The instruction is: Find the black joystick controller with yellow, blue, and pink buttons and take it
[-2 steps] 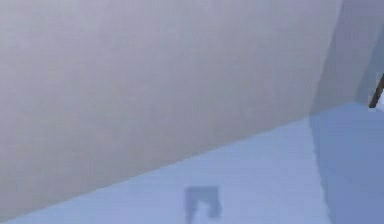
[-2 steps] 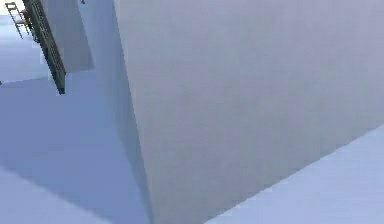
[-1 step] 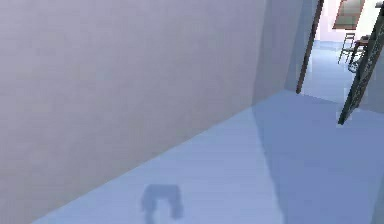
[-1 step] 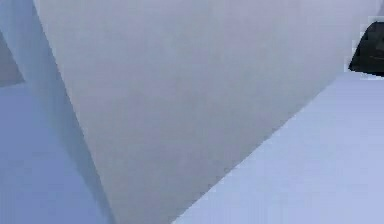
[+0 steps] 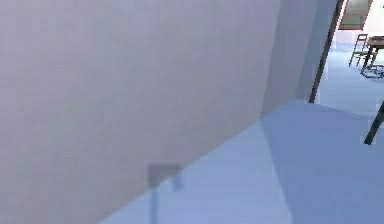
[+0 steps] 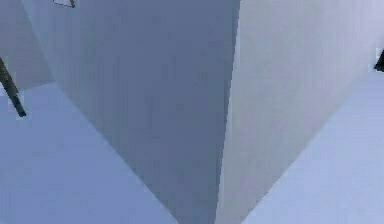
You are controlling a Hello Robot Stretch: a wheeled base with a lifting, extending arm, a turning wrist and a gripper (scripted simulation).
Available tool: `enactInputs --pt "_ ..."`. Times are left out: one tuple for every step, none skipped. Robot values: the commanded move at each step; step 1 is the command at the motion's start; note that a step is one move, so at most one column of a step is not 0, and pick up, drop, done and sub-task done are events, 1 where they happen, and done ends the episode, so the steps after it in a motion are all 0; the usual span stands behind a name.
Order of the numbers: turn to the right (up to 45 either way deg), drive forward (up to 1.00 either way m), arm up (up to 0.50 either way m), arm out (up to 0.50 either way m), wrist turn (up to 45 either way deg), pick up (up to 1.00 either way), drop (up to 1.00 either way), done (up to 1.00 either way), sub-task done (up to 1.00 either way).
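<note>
Joystick controller's whereabouts and the tool's state cannot be told; pale wall (image 5: 130, 90) close ahead, chair (image 5: 359, 50) through doorway (image 5: 343, 82).

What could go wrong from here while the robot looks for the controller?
The wall stands very near ahead, so driving straight would probably hit it. The wall corner juts toward the arm side, so a turn might scrape it. Going through the doorway, the robot may catch the dark frame.

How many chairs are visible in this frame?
1: a chair through the doorway at the forward view's top right, beside a table; others may be hidden behind the wall.
</note>
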Motion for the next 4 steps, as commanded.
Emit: enactInputs --pt "42.0 0.0 0.0 0.0 0.0 0.0 0.0 0.0 0.0" --pt "0.0 0.1 0.0 0.0 0.0 0.0 0.0 0.0 0.0" --pt "6.0 0.0 0.0 0.0 0.0 0.0 0.0 0.0 0.0" --pt "0.0 0.05 0.0 0.0 0.0 0.0 0.0 0.0 0.0"
